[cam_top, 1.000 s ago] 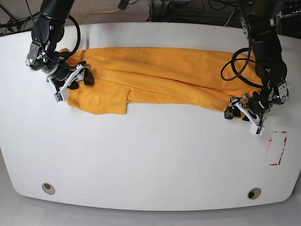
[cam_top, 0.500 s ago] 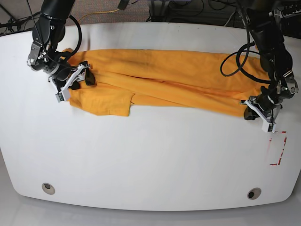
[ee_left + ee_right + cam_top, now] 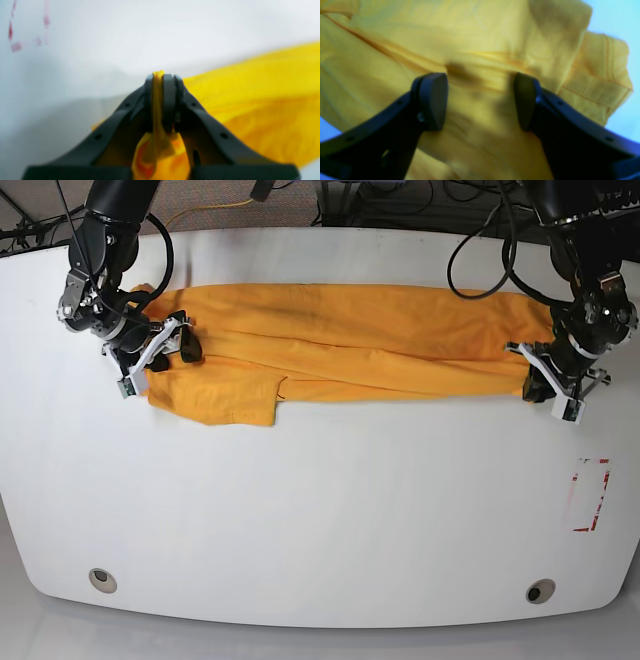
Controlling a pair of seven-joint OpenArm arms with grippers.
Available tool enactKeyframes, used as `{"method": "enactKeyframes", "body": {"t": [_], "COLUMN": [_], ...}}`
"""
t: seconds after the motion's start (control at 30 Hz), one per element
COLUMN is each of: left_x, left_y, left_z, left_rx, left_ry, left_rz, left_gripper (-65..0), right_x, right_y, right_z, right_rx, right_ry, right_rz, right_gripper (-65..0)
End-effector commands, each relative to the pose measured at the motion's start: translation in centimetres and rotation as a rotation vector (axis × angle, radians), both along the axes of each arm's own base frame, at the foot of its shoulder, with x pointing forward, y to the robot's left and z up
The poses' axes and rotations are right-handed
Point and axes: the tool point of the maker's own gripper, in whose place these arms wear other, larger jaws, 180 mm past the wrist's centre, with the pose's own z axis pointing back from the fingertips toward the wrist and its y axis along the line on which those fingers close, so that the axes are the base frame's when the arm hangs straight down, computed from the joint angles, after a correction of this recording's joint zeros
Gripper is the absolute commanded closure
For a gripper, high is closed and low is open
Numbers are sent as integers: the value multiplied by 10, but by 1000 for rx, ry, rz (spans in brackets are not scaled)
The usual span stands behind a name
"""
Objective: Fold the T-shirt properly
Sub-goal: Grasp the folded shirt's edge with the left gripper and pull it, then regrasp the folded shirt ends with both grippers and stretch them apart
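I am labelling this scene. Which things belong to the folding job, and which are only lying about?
For the job:
- T-shirt
- left end effector, shut on its edge
- right end effector, open over it

Lying about:
- red marking on the table

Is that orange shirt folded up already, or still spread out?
Partly folded. The T-shirt lies as a long band across the table, lengthwise layers overlapping, one sleeve flap sticking out.

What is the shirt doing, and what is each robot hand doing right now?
T-shirt: lying on the table, folded lengthwise into a long band, one sleeve sticking out.
Left gripper: shut, pinching the shirt's edge.
Right gripper: open, jaws apart over the shirt, holding nothing.
Table: white, with a red mark near one edge.
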Motion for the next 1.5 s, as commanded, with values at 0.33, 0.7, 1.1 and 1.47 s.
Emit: {"method": "enactKeyframes", "body": {"t": [0.33, 0.7, 1.1, 1.47], "left_x": [-29, -58, -103, -104], "left_y": [43, 72, 88, 47], "left_z": [-11, 1, -17, 0], "left_rx": [70, 172, 236, 134], "left_ry": [92, 149, 318, 237], "left_rz": [16, 63, 53, 19], "left_gripper": [-182, -267, -267, -267], "right_x": [0, 1, 3, 7], "right_y": [-7, -5, -3, 7], "right_z": [1, 2, 3, 3], "right_rx": [-31, -25, -16, 8], "right_ry": [7, 4, -1, -10], "right_rz": [1, 2, 1, 0], "right_gripper": [-400, -400, -400, -400]}}
